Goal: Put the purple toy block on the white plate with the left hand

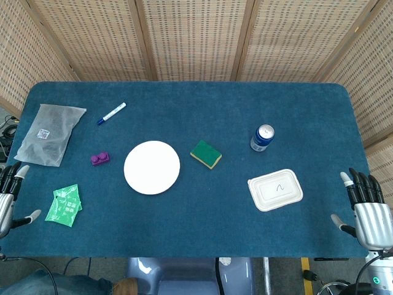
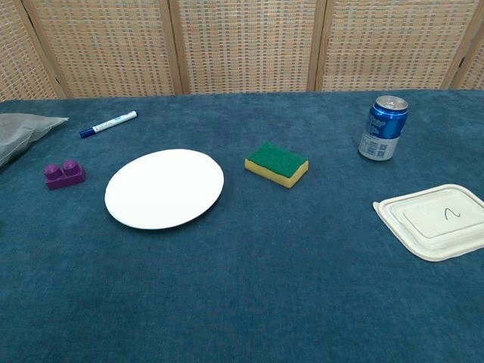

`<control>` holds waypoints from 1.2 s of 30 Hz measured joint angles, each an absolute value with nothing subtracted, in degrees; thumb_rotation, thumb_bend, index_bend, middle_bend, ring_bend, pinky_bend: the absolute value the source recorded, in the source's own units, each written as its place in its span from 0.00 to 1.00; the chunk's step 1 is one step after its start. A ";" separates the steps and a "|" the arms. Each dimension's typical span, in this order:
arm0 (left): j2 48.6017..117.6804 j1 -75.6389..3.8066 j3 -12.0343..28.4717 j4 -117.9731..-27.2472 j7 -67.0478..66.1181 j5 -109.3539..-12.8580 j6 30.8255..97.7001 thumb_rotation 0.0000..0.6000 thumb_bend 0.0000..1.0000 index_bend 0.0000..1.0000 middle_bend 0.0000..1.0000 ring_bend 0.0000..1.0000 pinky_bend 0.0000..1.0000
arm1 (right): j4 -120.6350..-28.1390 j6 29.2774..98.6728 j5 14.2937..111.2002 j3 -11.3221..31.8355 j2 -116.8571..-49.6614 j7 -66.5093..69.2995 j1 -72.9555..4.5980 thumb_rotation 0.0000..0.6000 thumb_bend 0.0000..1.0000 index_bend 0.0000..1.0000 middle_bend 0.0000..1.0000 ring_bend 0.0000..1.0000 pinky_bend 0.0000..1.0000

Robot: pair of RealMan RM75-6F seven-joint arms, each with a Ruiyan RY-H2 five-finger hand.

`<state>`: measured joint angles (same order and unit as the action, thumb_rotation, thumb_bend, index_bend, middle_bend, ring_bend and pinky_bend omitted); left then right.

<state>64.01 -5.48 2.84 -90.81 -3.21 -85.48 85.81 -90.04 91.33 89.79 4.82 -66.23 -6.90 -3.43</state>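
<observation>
The purple toy block lies on the blue table just left of the white plate, a small gap between them. The plate has nothing on it. My left hand hangs at the table's near left edge, fingers spread and holding nothing, well short of the block. At the near right edge my right hand is likewise open and holds nothing. Neither hand shows in the chest view.
A blue-capped marker and a grey plastic bag lie far left. A green packet sits near my left hand. Right of the plate are a green-yellow sponge, a blue can and a lidded white container.
</observation>
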 measured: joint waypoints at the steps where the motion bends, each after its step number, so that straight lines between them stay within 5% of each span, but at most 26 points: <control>1: 64.02 -5.47 2.83 -90.87 -3.32 -85.42 85.75 1.00 0.00 0.00 0.00 0.00 0.00 | -90.06 91.33 89.77 4.82 -66.19 -6.89 -3.41 1.00 0.00 0.01 0.00 0.00 0.00; 12: 64.61 -7.57 3.98 -90.31 -3.82 -83.02 81.67 1.00 0.00 0.00 0.00 0.00 0.00 | -90.63 90.31 89.34 4.64 -65.89 -7.13 -3.52 1.00 0.00 0.03 0.00 0.00 0.00; 21: 69.28 -19.11 8.90 -80.15 -0.75 -76.85 64.18 1.00 0.02 0.07 0.01 0.01 0.04 | -90.22 88.31 87.57 4.88 -66.37 -7.99 -4.09 1.00 0.00 0.04 0.00 0.00 0.00; 36: 83.42 -33.85 11.93 -60.10 2.72 -69.93 44.16 1.00 0.20 0.29 0.26 0.22 0.25 | -89.24 85.13 84.53 5.35 -67.11 -8.09 -5.06 1.00 0.00 0.06 0.00 0.00 0.00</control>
